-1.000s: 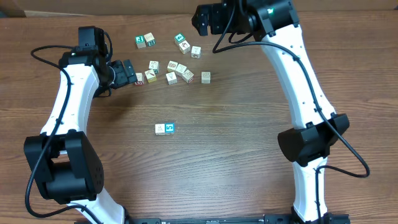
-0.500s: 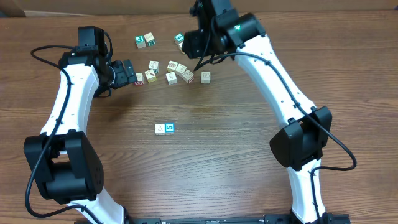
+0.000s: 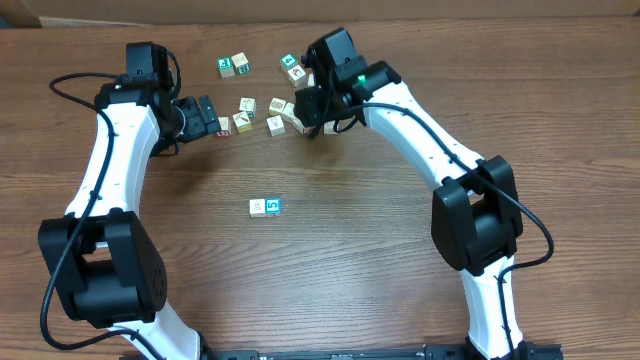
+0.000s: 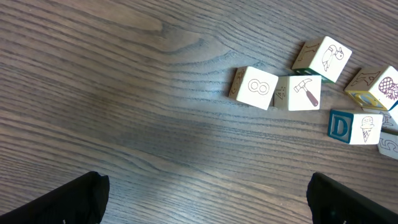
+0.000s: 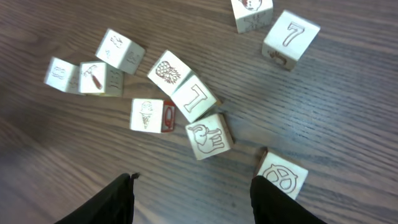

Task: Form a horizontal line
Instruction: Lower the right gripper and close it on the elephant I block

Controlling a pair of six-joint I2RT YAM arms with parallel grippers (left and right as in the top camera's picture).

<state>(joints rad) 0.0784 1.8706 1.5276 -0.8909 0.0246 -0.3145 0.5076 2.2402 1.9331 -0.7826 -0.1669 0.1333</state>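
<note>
Two cubes lie side by side at the table's middle as the horizontal line: a whitish one (image 3: 258,207) and a blue-faced one with a white "5" (image 3: 274,206). Far from both grippers, they appear in neither wrist view. My right gripper (image 3: 313,122) (image 5: 196,205) hovers over the loose cluster at the back, open, with only bare wood between its fingers. A pretzel-print cube (image 5: 283,174) sits just beyond its right finger and an elephant cube (image 5: 208,138) ahead. My left gripper (image 3: 214,120) (image 4: 205,211) is wide open at the cluster's left end, holding nothing.
Loose cubes lie ahead of the left gripper: an "8" cube (image 4: 255,88), a hammer cube (image 4: 303,93), a bird cube (image 4: 326,57) and a "D" cube (image 4: 354,126). Green-faced cubes (image 3: 226,66) (image 3: 288,62) sit near the table's far edge. A "7" cube (image 5: 290,36) lies beyond the right gripper.
The right arm swung left and down from the far edge onto the cube cluster, and its jaws narrowed. The left arm and the middle pair have not moved.
</note>
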